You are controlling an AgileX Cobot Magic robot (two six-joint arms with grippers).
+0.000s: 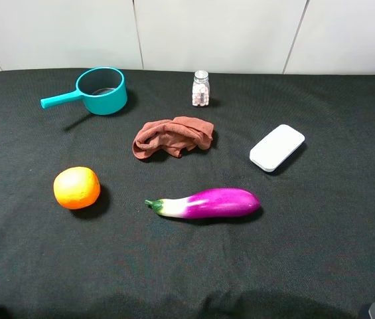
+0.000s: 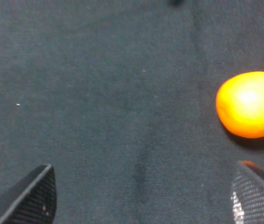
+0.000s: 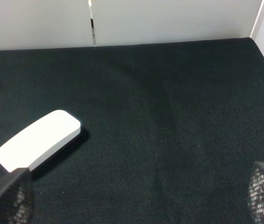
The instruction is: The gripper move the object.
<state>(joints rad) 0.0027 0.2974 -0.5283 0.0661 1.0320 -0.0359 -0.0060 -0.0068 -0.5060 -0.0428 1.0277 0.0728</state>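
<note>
The orange fruit [image 1: 76, 187] lies on the black cloth at the left front of the table, round and glossy. In the left wrist view the fruit [image 2: 249, 104] sits just beyond one finger [image 2: 255, 196] of my left gripper [image 2: 143, 189], off to the side of the gap. The left jaws stand wide apart with only cloth between them. My right gripper [image 3: 141, 189] is also open and empty, over bare cloth on the right side of the table. Both grippers are held high at the front edge, almost out of the high view.
A purple eggplant [image 1: 207, 203] lies at front centre. A brown rag [image 1: 172, 137] is in the middle, a teal pot [image 1: 101, 90] at back left, a small bottle [image 1: 201, 88] at the back. A white box [image 1: 277, 147] lies at right, also in the right wrist view [image 3: 37, 140].
</note>
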